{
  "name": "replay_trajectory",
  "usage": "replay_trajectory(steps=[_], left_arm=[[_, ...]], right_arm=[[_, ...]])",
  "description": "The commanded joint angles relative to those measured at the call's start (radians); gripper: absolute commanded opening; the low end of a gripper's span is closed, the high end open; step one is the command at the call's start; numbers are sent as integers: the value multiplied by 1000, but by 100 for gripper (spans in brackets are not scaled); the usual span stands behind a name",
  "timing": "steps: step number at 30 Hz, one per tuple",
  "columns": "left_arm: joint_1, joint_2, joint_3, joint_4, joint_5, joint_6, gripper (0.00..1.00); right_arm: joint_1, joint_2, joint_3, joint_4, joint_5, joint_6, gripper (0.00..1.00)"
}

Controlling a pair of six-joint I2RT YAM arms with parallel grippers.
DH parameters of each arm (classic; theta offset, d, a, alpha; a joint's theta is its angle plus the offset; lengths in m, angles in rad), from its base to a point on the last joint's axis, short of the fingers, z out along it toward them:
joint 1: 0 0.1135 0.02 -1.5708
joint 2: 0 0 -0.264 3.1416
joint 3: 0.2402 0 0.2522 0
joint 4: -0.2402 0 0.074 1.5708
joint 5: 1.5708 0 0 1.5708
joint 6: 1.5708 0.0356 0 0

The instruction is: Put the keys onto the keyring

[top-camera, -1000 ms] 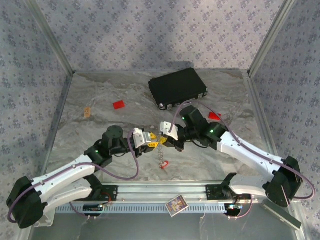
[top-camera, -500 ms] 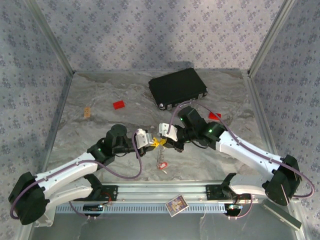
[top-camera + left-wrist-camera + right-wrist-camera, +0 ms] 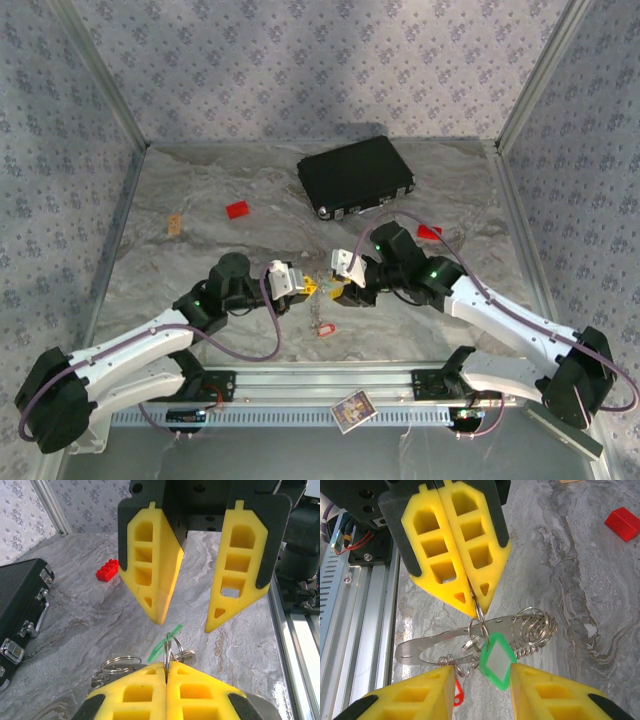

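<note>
My left gripper (image 3: 166, 669) is shut on the thin split ring (image 3: 479, 611) of the green key, high over the table. Its green tag (image 3: 496, 661) hangs below the ring and appears edge-on as the green tag (image 3: 163, 647) in the left wrist view. My right gripper (image 3: 481, 669) is open, with one finger on each side of the tag and touching nothing. The keyring (image 3: 432, 641), a pale metal loop with coiled rings, hangs just under the two grippers. I cannot tell whether the green key's ring is threaded on it. The red key (image 3: 325, 328) hangs from the keyring.
A black case (image 3: 355, 175) stands at the back centre. Red blocks lie at the back left (image 3: 238, 209) and right (image 3: 428, 232), and a small wooden piece (image 3: 175, 224) at the far left. The metal rail (image 3: 330, 380) runs along the near edge.
My right gripper has opened, let go of the green key and drawn back to the right. My left gripper has shut on the key's ring.
</note>
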Motion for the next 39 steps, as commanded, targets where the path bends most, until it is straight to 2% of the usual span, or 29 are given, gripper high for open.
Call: replay_trajectory(steps=[1, 6, 13, 20, 24, 25, 28, 30, 34, 39], left_arm=[[-2, -20, 1, 70, 15, -10, 0], [-2, -19, -1, 76, 18, -10, 0], [-2, -19, -1, 73, 6, -4, 0], [-2, -16, 1, 73, -28, 9, 0], [-2, -14, 2, 78, -33, 10, 0], [-2, -13, 1, 80, -33, 11, 0], [-1, -7, 1, 78, -33, 12, 0], [-2, -5, -2, 80, -30, 12, 0], [-2, -3, -8, 101, -22, 0, 0], [-2, 6, -16, 138, 1, -25, 0]], right_arm=[[-3, 9, -1, 29, 2, 23, 34], [-2, 27, 6, 27, 0, 16, 26], [-2, 44, 16, 10, 35, 8, 5], [0, 93, 15, -2, 49, 1, 0], [1, 105, 22, -7, 47, 8, 1], [3, 99, 23, -3, 45, 8, 4], [0, 63, 15, 15, 37, 15, 25], [-2, 32, 2, 42, 31, 18, 30], [-5, -13, -29, 106, 6, 32, 33], [-1, 5, -44, 191, -50, 82, 30]])
